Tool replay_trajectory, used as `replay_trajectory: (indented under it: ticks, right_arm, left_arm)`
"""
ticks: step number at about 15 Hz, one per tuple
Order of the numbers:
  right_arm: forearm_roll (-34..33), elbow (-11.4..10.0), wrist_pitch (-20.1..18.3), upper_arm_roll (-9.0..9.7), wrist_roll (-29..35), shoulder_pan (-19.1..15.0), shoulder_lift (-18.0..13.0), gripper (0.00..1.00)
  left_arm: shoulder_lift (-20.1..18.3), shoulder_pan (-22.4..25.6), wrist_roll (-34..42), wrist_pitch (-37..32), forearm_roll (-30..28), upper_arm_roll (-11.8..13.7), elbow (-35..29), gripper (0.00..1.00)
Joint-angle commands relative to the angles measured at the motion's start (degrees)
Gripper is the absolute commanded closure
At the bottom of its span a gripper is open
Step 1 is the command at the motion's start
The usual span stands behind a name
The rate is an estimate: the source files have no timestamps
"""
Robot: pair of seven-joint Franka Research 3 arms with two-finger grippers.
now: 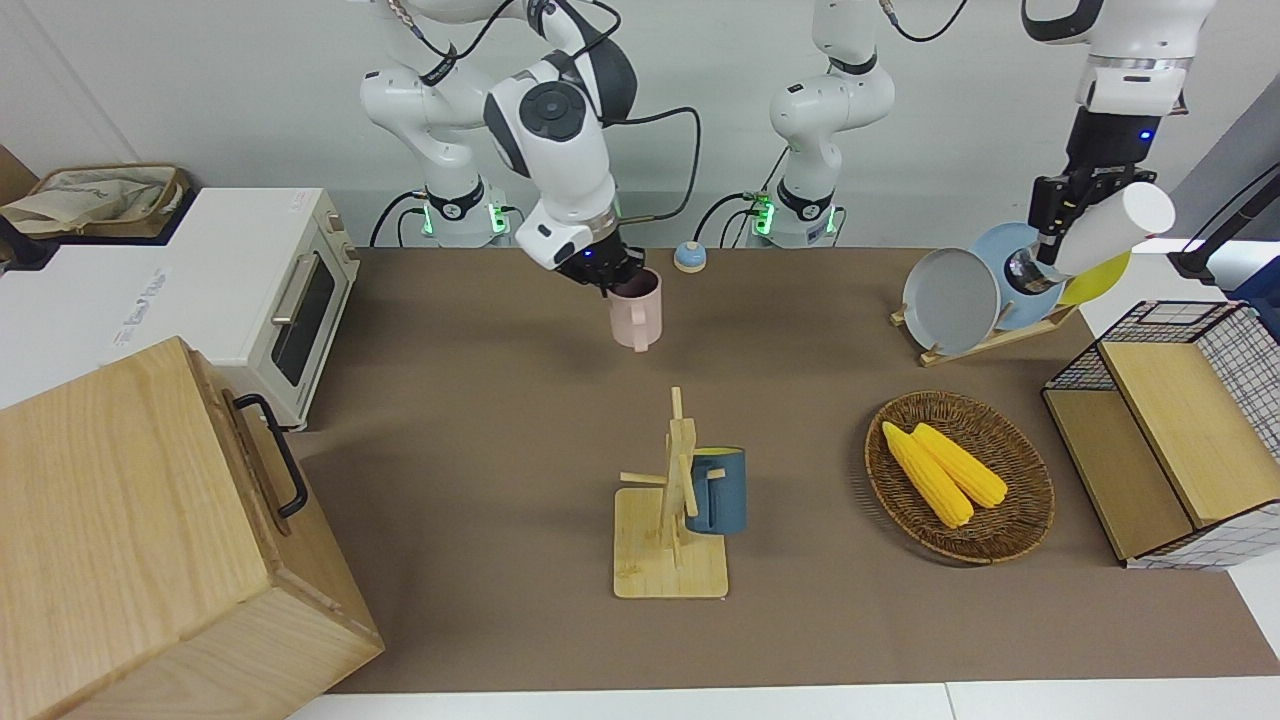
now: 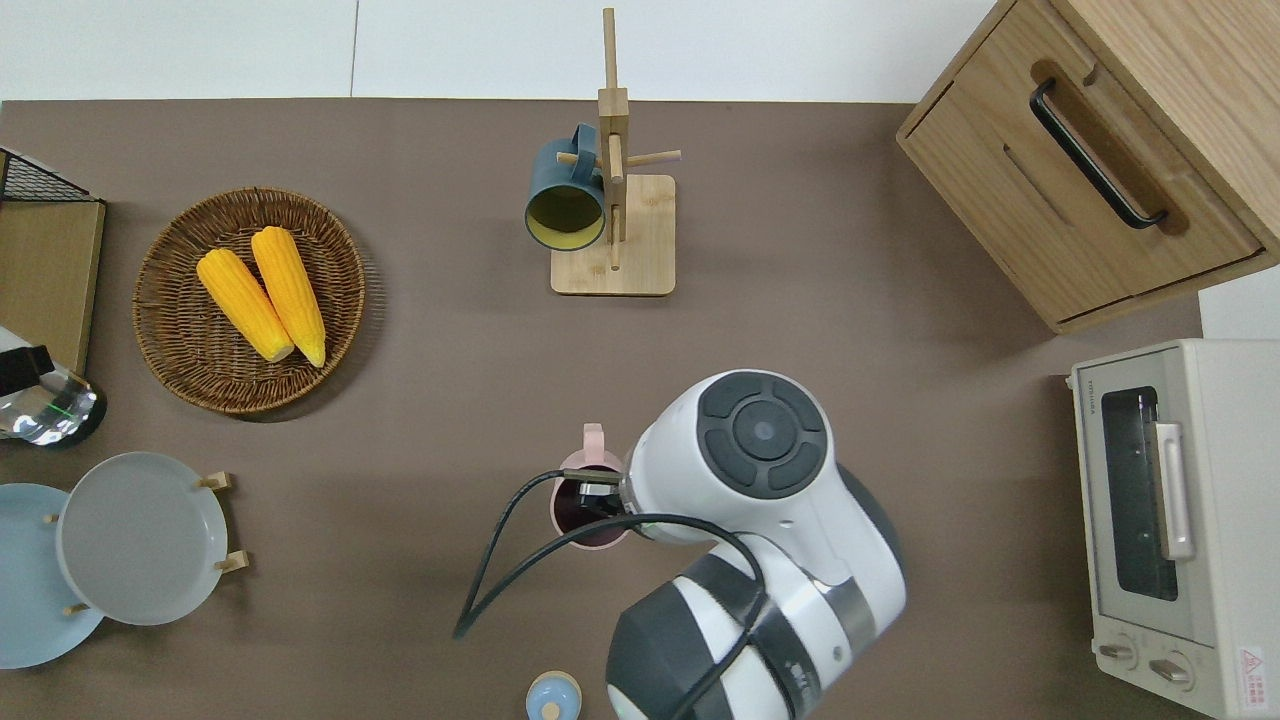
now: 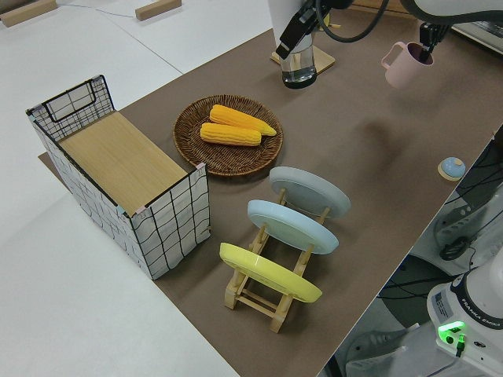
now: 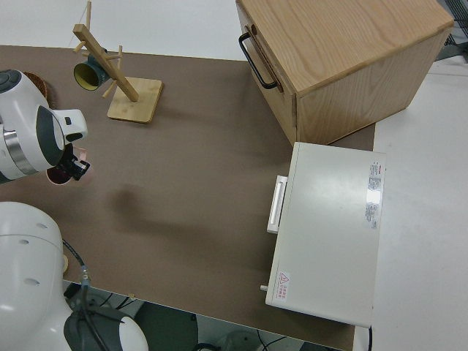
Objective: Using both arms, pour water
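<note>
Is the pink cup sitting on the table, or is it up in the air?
Apart. In the left side view the pink cup hangs from the right claw, with its shadow lying separately on the brown table below.

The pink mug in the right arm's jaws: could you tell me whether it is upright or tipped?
Tipped. The pink mug hangs tilted from the right gripper, mouth up and to one side, its handle slanted.
</note>
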Motion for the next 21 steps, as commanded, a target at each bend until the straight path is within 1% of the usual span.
replay_trajectory:
  ticks: [1, 2, 4, 6, 7, 8, 14, 16, 18, 20, 21]
  right_arm:
    - [0.43, 2.66, 4.64, 0.16, 7.64, 4.74, 7.41, 1.000]
    - [0.43, 3.98, 5.43, -0.10, 8.96, 5.97, 8.91, 1.000]
    - [-0.01, 8.10, 5.79, -0.89, 11.86, 8.52, 12.86, 1.000]
    - [-1.15, 12.49, 5.79, -2.47, 14.76, 11.50, 16.47, 1.000]
    - [-1.59, 13.73, 5.97, -3.00, 15.99, 12.74, 17.97, 1.000]
    - [-1.68, 14.36, 7.19, -3.09, 16.70, 13.10, 19.11, 1.000]
    - [-2.47, 14.36, 11.59, -3.27, 16.80, 14.07, 23.25, 1.000]
    - [-2.91, 14.45, 12.56, -3.27, 16.80, 14.07, 24.04, 1.000]
    - [-3.00, 14.36, 12.74, -3.27, 16.80, 14.07, 24.13, 1.000]
    - [-3.00, 14.45, 12.91, -3.27, 16.88, 14.07, 24.13, 0.311]
    - [-3.00, 14.54, 12.91, -3.27, 17.32, 14.16, 24.13, 0.020]
  left_arm:
    - [-4.22, -0.35, -1.48, 2.40, 1.51, -1.22, -5.34, 1.00]
    - [-4.57, -0.35, -1.48, 2.67, 1.51, -1.49, -6.48, 1.00]
    - [-5.45, -0.43, -1.48, 2.67, 1.34, -2.28, -8.07, 1.00]
    - [-6.07, -1.04, -1.48, 2.59, 0.99, -3.59, -10.00, 1.00]
    - [-6.25, -1.57, -1.57, 2.59, 0.90, -3.86, -10.97, 1.00]
    - [-6.25, -2.53, -1.57, 2.76, 0.90, -3.95, -12.02, 1.00]
    - [-7.13, -5.61, -1.75, 4.78, -2.35, -3.95, -16.33, 1.00]
    - [-7.30, -6.93, -1.75, 4.96, -3.41, -3.95, -17.65, 1.00]
    - [-8.35, -7.46, -1.75, 5.05, -3.85, -3.95, -18.88, 1.00]
    - [-9.58, -7.99, -1.66, 5.92, -4.28, -3.95, -20.55, 1.00]
    - [-9.85, -8.17, -1.57, 6.45, -4.81, -3.86, -21.25, 1.00]
